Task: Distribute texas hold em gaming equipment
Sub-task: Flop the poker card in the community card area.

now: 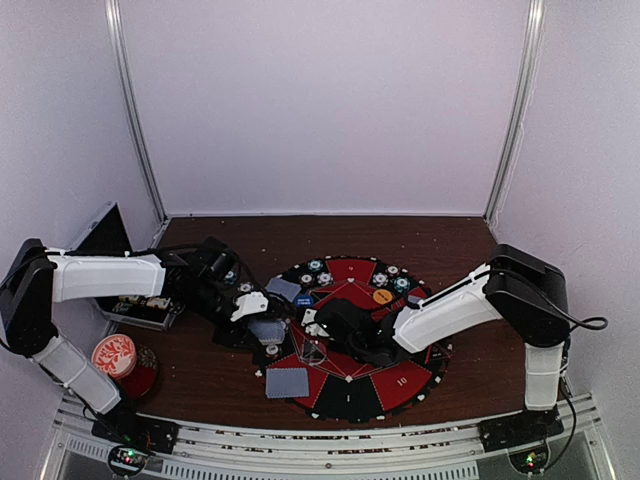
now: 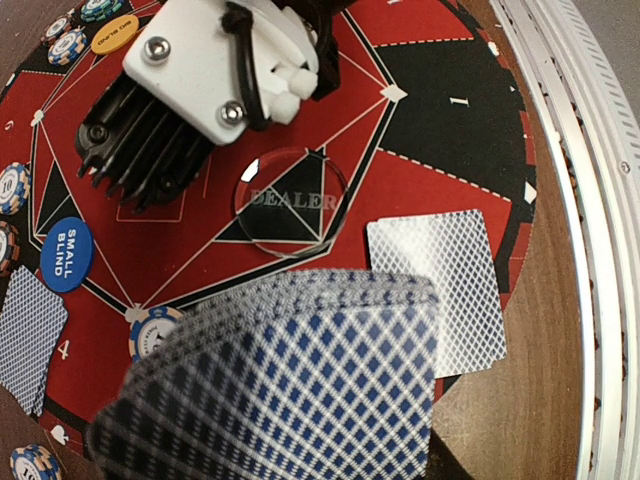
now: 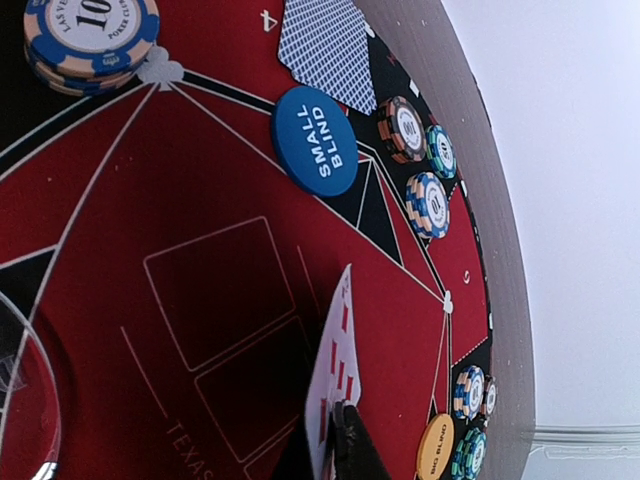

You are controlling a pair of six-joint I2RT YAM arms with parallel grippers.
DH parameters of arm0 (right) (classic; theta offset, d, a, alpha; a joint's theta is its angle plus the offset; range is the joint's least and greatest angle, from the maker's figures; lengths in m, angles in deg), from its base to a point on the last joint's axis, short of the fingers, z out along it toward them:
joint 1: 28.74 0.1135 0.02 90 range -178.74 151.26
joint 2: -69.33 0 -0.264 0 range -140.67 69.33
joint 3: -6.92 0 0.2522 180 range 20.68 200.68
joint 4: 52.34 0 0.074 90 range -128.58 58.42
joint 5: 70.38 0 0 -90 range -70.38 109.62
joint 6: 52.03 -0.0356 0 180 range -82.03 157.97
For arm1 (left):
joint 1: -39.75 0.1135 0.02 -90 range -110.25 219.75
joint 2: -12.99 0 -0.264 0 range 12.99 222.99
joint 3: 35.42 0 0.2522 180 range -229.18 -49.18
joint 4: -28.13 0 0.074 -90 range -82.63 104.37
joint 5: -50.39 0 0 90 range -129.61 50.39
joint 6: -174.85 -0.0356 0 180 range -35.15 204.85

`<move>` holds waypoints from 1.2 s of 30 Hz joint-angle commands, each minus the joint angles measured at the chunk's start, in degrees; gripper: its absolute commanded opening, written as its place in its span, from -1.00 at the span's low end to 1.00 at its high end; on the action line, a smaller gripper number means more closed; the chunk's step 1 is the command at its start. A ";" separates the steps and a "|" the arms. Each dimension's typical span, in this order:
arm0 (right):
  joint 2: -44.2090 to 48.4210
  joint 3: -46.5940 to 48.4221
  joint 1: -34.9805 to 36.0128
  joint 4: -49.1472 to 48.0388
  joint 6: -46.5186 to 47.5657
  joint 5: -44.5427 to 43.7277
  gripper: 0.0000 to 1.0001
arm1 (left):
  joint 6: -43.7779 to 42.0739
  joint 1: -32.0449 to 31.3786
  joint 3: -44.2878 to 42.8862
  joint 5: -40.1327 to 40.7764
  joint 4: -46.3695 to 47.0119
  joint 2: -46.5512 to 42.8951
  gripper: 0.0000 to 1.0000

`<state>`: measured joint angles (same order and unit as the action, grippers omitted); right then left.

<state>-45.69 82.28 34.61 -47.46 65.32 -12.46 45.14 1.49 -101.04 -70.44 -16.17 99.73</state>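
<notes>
My left fingers [image 1: 250, 306] are clamped on a fanned stack of grey-blue diamond-backed playing cards [image 2: 290, 390], held over the near-left part of the round red-and-black mat [image 1: 400, 385]. The stack is light, thin and slick. The cards splay, so I judge a slack hold would shed them, and the grip belongs across the flat faces near one short edge.

Further right, my right fingers [image 3: 350, 455] look closed on the lower edge of a single card with red pips [image 3: 335, 370]. It stands almost on edge above the mat's centre. It should bend easily and slide out if twisted.

The small round striped-edge poker chips [image 3: 92, 40] are stiff and denser. I would take them by the rim, and stacks may topple.

At the left edge of the brown wooden desk [image 1: 200, 385] sits a black tray [image 1: 130, 310]. A red-and-white patterned round disc [image 1: 113, 353] lies toward the near-left corner. Both are well apart from the mat.

A loose face-down card [image 1: 287, 383] overhangs the mat's near-left rim. A clear round DEALER disc [image 2: 290, 205] lies at the centre, just beside the right fingers, so I think it crowds any set-down there. A blue SMALL BLIND button [image 3: 315, 140] and an orange button [image 1: 383, 296] sit toward the mat's far side.

The two arms are close together over the mat, which I count as the main obstruction.
</notes>
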 commanded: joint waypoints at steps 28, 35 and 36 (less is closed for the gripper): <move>7.00 1.98 3.16 12.00 -5.43 1.08 0.07 | -0.41 -0.30 -0.12 -1.30 0.30 -0.09 -0.22; 9.95 2.19 4.47 15.45 -7.53 0.41 0.21 | -0.47 -0.31 -0.12 -1.42 0.30 -0.17 -0.22; 10.84 2.08 4.56 15.65 -7.98 0.35 0.21 | -0.46 -0.29 -0.13 -1.37 0.30 -0.17 -0.23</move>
<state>-38.92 83.18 38.46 -34.63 59.82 -10.71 45.10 1.49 -101.04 -70.48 -16.20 99.73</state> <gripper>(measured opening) 0.599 0.408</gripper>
